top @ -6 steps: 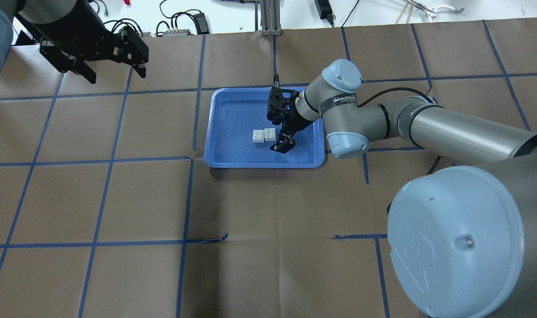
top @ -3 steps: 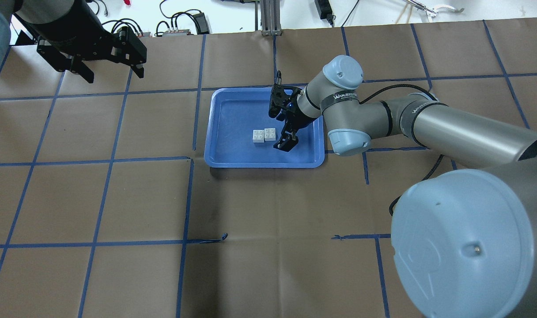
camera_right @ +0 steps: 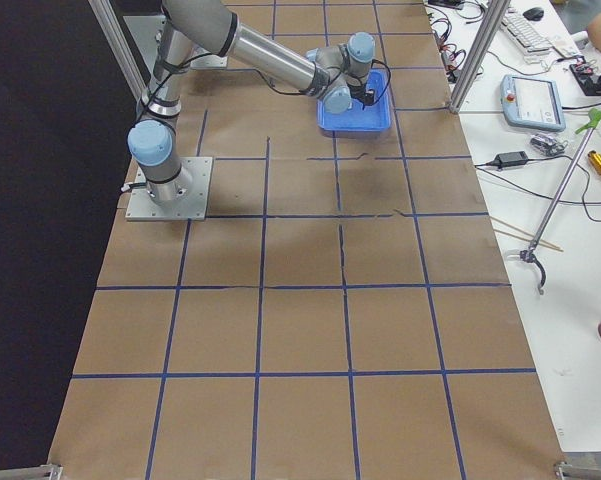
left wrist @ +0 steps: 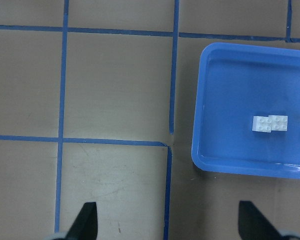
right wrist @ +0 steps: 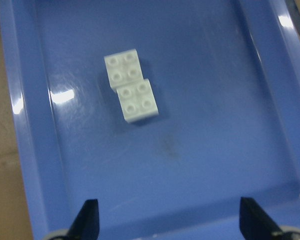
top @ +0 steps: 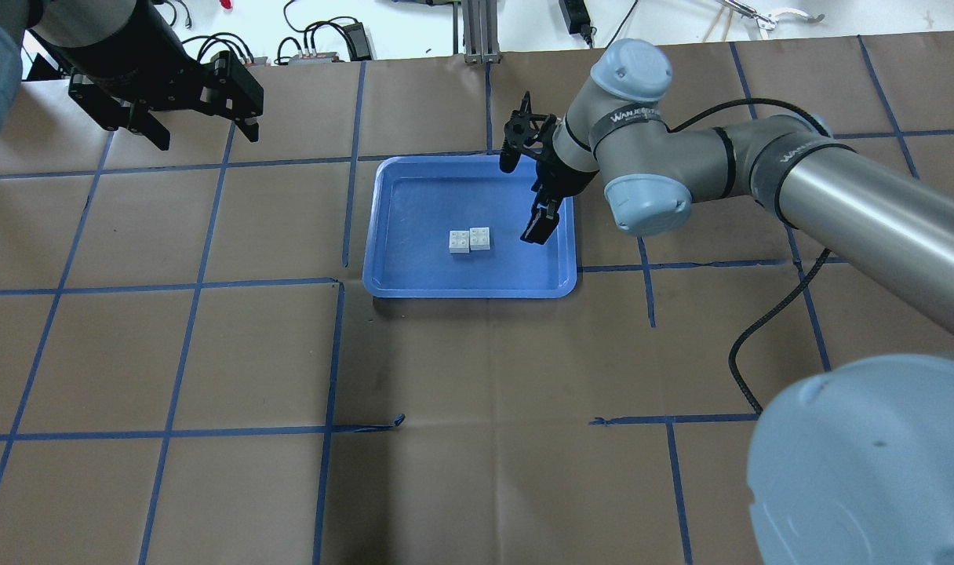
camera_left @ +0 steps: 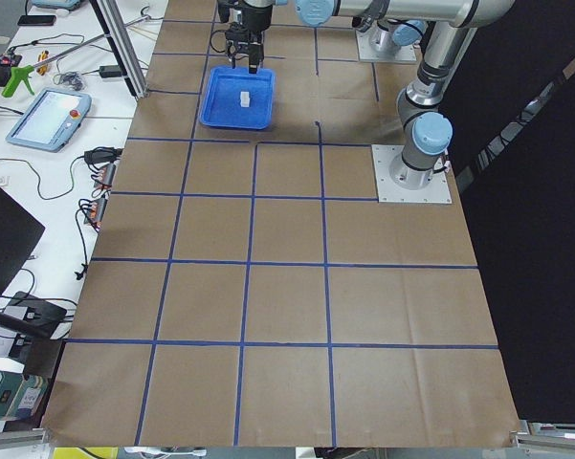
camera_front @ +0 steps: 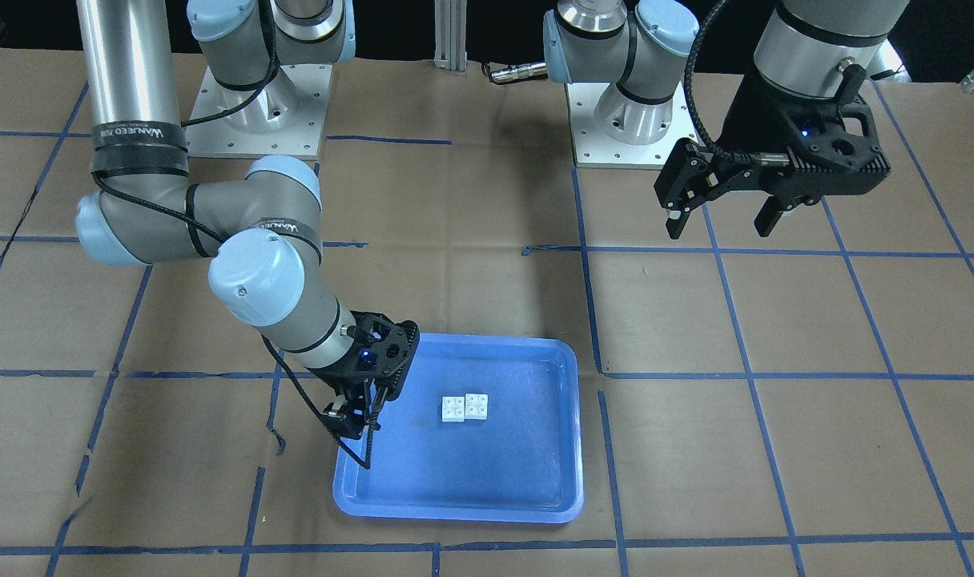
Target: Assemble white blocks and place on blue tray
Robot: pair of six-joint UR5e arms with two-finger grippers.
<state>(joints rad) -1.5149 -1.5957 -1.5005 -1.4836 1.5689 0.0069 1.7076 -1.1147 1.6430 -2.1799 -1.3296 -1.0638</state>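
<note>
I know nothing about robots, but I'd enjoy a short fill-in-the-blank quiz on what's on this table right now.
1. Inside the blue tray lie ____ white blocks.
2. Each block has ____ round studs on top.
3. The right gripper hangs above the tray with its jaws ____.
4. The left gripper, away from the tray, holds ____.

Missing words: two; four; open; nothing.
</note>
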